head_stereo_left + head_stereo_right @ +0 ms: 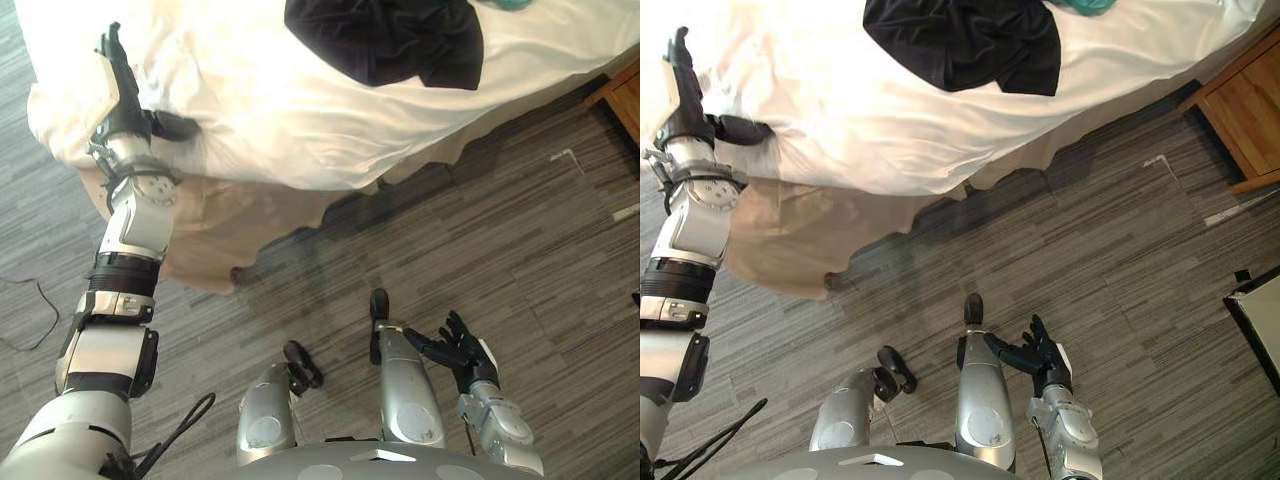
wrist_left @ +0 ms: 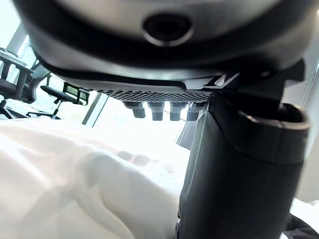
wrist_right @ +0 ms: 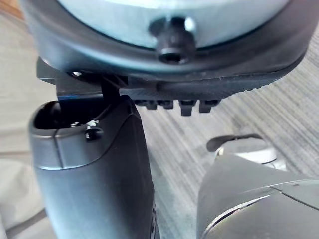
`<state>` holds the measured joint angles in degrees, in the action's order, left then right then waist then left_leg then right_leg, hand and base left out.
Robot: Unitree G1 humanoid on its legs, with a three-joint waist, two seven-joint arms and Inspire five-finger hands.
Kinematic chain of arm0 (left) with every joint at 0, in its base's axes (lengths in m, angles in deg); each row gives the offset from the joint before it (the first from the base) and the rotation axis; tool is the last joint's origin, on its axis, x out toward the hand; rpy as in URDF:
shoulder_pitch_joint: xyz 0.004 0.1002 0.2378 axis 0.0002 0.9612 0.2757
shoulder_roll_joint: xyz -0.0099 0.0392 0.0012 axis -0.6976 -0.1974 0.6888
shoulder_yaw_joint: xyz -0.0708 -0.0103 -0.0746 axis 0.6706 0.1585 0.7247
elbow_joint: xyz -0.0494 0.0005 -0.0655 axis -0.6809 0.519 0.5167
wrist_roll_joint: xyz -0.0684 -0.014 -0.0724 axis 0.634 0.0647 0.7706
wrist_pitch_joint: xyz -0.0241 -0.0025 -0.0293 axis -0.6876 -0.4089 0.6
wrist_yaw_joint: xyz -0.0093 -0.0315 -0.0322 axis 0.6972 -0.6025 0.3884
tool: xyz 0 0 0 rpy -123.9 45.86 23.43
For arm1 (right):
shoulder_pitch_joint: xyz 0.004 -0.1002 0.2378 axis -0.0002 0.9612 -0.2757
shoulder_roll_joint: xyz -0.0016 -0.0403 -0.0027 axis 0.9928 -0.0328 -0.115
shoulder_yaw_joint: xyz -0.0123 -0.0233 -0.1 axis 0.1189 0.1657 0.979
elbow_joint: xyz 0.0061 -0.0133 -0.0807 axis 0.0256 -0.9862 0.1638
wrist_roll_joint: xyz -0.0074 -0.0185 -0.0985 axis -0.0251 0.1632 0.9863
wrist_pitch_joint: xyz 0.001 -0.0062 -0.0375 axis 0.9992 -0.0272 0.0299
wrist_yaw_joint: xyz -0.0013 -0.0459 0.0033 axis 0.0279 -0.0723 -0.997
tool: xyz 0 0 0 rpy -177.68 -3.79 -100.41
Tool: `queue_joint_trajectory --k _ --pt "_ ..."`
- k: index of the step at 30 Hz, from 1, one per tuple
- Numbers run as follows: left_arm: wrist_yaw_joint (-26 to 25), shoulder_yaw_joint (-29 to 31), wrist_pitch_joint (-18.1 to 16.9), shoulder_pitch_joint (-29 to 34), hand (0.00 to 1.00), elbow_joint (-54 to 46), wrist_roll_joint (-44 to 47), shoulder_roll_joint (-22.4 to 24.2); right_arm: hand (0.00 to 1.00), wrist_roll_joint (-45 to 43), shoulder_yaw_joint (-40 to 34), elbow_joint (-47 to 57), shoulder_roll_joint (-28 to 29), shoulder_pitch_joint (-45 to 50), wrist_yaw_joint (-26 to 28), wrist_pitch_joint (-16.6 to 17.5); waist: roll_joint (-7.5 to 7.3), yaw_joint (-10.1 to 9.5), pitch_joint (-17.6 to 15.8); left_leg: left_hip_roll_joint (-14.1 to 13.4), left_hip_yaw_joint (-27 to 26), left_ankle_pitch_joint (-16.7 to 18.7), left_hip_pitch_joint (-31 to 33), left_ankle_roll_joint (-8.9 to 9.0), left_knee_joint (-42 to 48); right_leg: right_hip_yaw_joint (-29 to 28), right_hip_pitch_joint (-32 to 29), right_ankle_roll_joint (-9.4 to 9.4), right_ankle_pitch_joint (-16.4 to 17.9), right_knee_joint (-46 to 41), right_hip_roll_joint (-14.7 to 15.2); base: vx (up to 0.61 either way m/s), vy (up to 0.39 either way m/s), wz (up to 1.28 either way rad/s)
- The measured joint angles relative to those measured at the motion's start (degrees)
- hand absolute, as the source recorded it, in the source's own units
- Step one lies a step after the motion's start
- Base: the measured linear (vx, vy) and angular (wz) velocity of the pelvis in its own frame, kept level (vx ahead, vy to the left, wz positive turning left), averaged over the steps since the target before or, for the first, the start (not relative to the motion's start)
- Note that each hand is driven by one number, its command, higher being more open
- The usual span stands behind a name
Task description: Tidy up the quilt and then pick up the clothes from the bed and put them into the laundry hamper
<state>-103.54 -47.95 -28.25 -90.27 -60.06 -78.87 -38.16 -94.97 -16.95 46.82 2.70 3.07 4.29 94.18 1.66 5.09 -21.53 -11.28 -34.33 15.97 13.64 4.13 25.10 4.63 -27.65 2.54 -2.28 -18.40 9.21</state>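
A white quilt [image 1: 280, 100] covers the bed and hangs over its near edge in folds. On top of it, toward the far side, lies a crumpled black garment [image 1: 385, 40], with a teal piece of cloth [image 1: 1085, 5] just beyond. My left hand [image 1: 120, 80] is open above the quilt's left corner, fingers straight and thumb [image 2: 239, 169] standing out, holding nothing. The quilt [image 2: 75, 184] shows pale and rumpled past its fingers. My right hand [image 1: 455, 350] hangs low over the floor, far from the bed, open with relaxed fingers.
A beige bed skirt [image 1: 220, 230] drops to the striped grey floor [image 1: 480, 220] below the quilt's edge. A wooden nightstand [image 1: 1245, 110] stands at the right of the bed. A dark-rimmed pale thing [image 1: 1260, 320] pokes in at the right edge.
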Motion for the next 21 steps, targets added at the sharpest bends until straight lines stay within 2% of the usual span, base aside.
queue_joint_trajectory --k 6,8,11,13,15,17,19,21 --pt "-0.6 2.0 0.0 -2.6 1.0 -2.0 0.7 -0.1 1.0 0.0 1.5 0.0 0.0 0.8 0.5 1.5 -0.5 -0.24 -0.3 -1.5 0.4 0.8 1.1 -0.03 2.7 0.2 -0.4 -0.29 0.2 -1.0 -0.6 -0.02 -0.009 -0.01" --pt "0.3 2.4 0.0 -3.1 1.0 -2.0 0.9 -0.3 1.0 0.0 1.9 0.0 0.0 0.9 0.7 1.9 -0.66 -0.28 -0.4 -1.7 0.6 0.8 1.1 -0.08 3.0 0.3 -0.4 -0.26 0.6 -1.7 -0.6 -0.01 -0.011 0.02" --pt "3.0 2.7 0.1 -4.1 1.0 -2.0 3.4 -0.9 1.0 0.0 1.9 0.0 0.0 1.0 1.6 2.8 -0.79 -0.39 -0.5 -3.5 1.2 2.2 2.1 0.08 5.8 1.0 -0.6 -0.5 1.2 -2.7 -1.4 -0.01 -0.011 0.0" --pt "6.7 2.9 0.1 -5.3 1.0 -2.0 6.6 -1.4 1.0 0.0 1.9 -0.1 0.0 1.0 1.5 3.4 -1.37 -0.51 -0.8 -3.7 1.5 2.3 2.4 0.02 6.3 1.2 -0.8 -0.65 1.4 -3.1 -1.5 -0.01 -0.015 0.03" --pt "16.7 2.6 0.2 -6.2 1.0 -1.7 13.9 -3.6 1.0 0.1 1.8 -0.1 0.0 1.0 1.5 3.8 -1.59 -0.5 -0.9 -4.1 1.7 2.6 3.5 -0.06 7.2 1.4 -1.5 -0.7 1.4 -3.5 -1.5 -0.02 -0.014 0.05" --pt "24.1 0.9 0.1 -6.2 1.0 -1.4 18.4 -5.4 1.0 0.1 1.8 -0.2 0.0 1.1 1.5 3.7 -1.58 -0.61 -0.9 -4.4 2.0 2.7 3.8 -0.1 7.8 1.6 -1.6 -0.72 1.4 -3.6 -1.6 0.01 0.0 0.02" --pt "28.3 -1.2 -0.2 -6.2 1.0 -1.4 21.1 -6.5 1.0 0.1 1.7 -0.2 0.0 1.2 1.4 3.6 -1.58 -1.15 -0.9 -4.5 1.9 2.7 3.6 -0.1 8.4 1.6 -1.6 -0.79 1.5 -4.0 -1.5 0.02 0.003 0.01" --pt "29.6 -1.8 -1.2 -5.7 1.0 -1.4 23.6 -7.8 1.0 0.1 1.7 -0.1 0.0 1.6 1.5 3.6 -1.58 -1.71 -0.9 -4.3 1.7 2.7 2.8 -0.1 8.7 1.4 -1.4 -0.82 2.5 -5.7 -1.1 0.01 0.002 0.02"
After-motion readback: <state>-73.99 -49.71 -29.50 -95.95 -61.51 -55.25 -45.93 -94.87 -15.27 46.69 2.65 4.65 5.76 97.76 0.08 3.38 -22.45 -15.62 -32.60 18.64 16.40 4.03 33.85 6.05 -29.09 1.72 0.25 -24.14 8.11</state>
